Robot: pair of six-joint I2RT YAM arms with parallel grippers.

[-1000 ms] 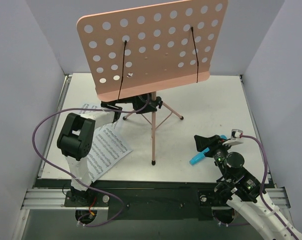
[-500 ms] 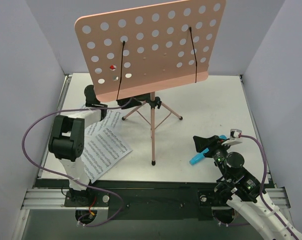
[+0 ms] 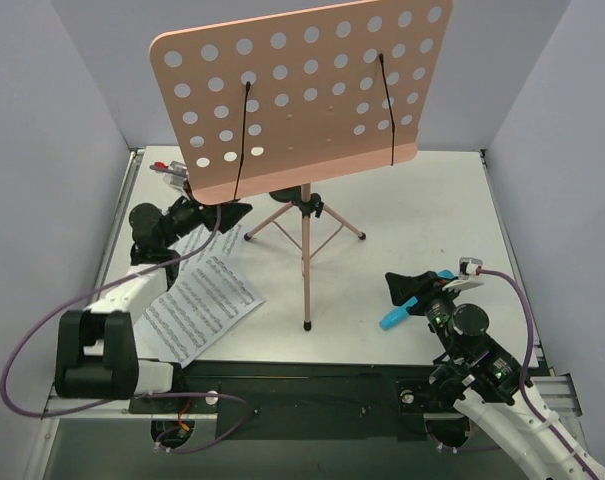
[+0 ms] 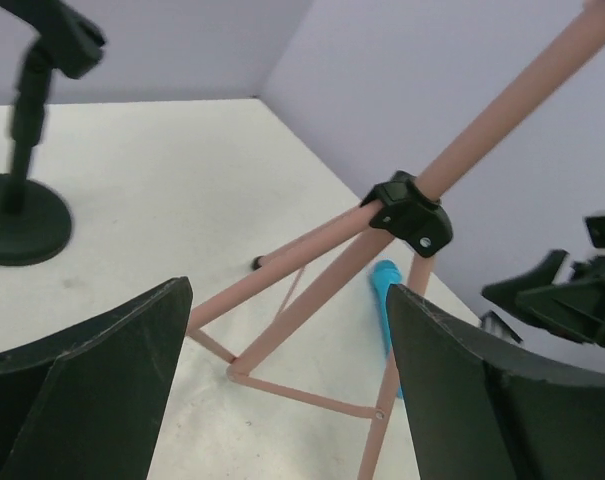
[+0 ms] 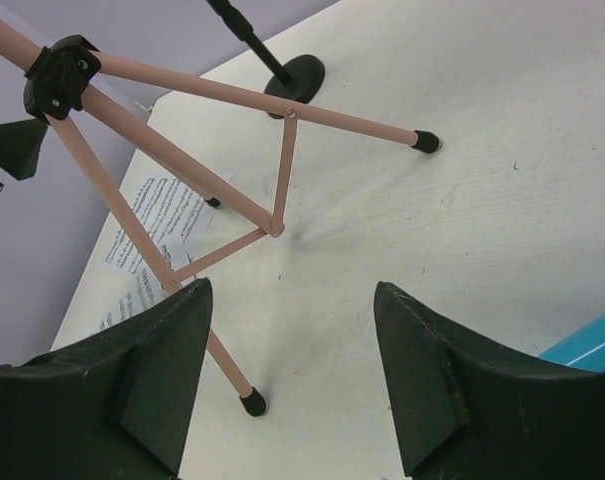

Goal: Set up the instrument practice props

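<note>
The pink music stand [image 3: 302, 95] stands upright mid-table, with its hole-punched desk, two black wire page holders and thin tripod legs [image 3: 304, 262]. My left gripper [image 3: 232, 213] is open and empty just left of the tripod hub; the left wrist view [image 4: 287, 330] shows the legs [image 4: 312, 290] ahead between its fingers, not touched. Two white sheets of printed music [image 3: 197, 300] lie flat at the front left, partly under my left arm. My right gripper [image 3: 402, 285] is open and empty at the right; in its own view [image 5: 292, 330] a tripod foot [image 5: 250, 402] lies ahead.
A blue object [image 3: 394, 318] lies on the table beside my right gripper, and also shows in the left wrist view [image 4: 385, 290]. A black stand with a round base [image 4: 17, 215] is behind the tripod, and shows in the right wrist view [image 5: 294, 75]. Walls enclose three sides.
My left gripper has drawn back leftward from the tripod hub, and that arm's elbow has swung down to the near left. The stand's desk shifted slightly. The right arm is still.
</note>
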